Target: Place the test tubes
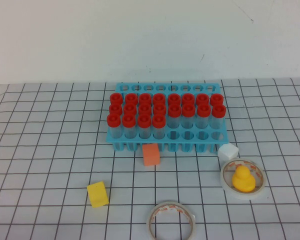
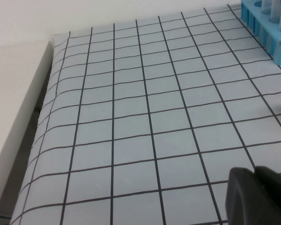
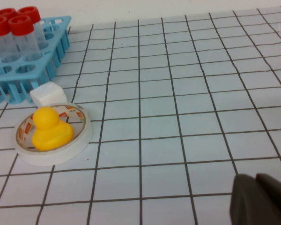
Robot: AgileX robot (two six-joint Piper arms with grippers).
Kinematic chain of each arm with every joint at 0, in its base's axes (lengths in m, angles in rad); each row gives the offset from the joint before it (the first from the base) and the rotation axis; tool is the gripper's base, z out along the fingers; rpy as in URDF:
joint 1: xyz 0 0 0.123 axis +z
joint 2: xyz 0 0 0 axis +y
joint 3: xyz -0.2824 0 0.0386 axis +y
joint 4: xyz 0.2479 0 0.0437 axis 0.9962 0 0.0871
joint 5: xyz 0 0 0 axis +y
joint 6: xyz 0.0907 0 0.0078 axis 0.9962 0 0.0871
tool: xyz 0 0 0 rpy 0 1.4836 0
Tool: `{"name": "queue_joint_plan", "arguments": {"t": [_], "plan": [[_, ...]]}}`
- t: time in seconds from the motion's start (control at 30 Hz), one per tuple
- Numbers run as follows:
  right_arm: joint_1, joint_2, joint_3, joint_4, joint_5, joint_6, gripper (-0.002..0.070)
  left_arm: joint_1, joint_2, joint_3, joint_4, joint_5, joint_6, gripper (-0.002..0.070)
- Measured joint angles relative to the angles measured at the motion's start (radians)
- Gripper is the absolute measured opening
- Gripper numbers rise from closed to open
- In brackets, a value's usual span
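Observation:
A blue test tube rack (image 1: 166, 136) stands mid-table in the high view, holding several clear tubes with red caps (image 1: 160, 107); part of its front row is empty. The rack's corner (image 2: 275, 41) shows in the left wrist view, and its end with red-capped tubes (image 3: 19, 44) shows in the right wrist view. Neither arm appears in the high view. My left gripper (image 2: 254, 172) is shut and empty above bare grid cloth, well away from the rack. My right gripper (image 3: 255, 180) is shut and empty too, over the cloth to one side of the duck.
In front of the rack lie an orange cube (image 1: 150, 154), a yellow cube (image 1: 97, 194), a white cube (image 1: 228, 151), a tape roll (image 1: 172, 221), and a second tape roll (image 1: 225, 181) with a yellow duck (image 1: 243, 179) inside. The table's left edge (image 2: 35, 117) drops off.

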Motion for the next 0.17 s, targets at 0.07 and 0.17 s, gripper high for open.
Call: {"name": "queue_joint_plan", "arguments": {"t": [0.07, 0.17], "plan": [[0.0, 0.0, 0.0, 0.0, 0.0, 0.0, -0.0001, 0.0, 0.0, 0.0, 0.0, 0.0, 0.0, -0.0002], [0.0, 0.0, 0.0, 0.0, 0.0, 0.0, -0.0001, 0.0, 0.0, 0.0, 0.0, 0.0, 0.0, -0.0002]]}}
